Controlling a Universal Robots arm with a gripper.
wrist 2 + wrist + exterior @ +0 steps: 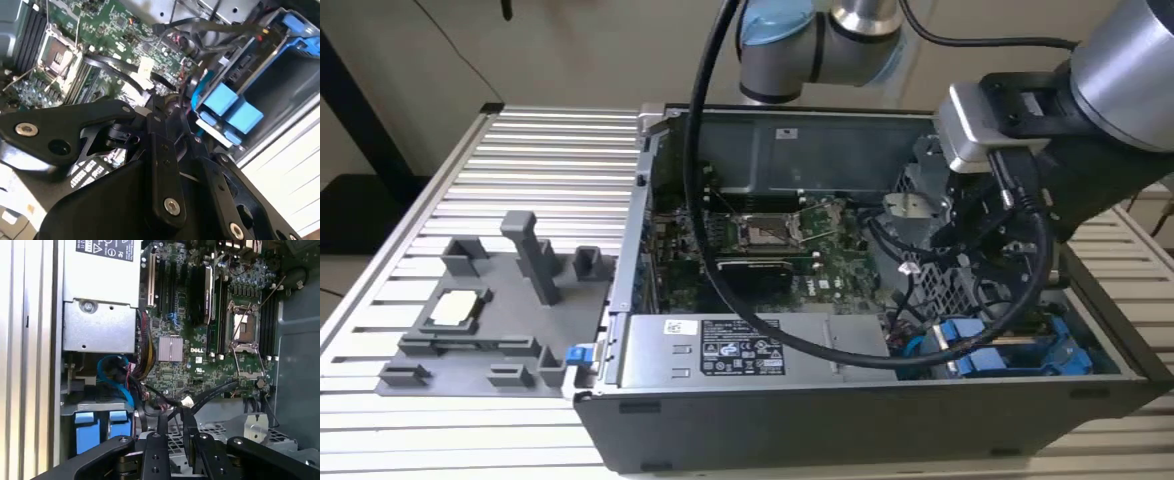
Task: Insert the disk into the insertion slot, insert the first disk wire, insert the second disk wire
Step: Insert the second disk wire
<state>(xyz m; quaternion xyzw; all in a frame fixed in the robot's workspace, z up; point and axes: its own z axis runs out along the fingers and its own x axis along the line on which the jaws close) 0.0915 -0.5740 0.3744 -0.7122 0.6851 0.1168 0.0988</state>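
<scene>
One tool low inside the open computer case on the worktop, amid black cables; open fairly narrow, cannot tell whether holding one. Blue-framed disk seated in the insertion slot, near the tool, at the exterior view's lower right.

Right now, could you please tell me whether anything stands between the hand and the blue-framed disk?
Yes. In the second wrist view, loose black cables lie between the hand and the blue-framed disk, which sits in the insertion slot.
</scene>
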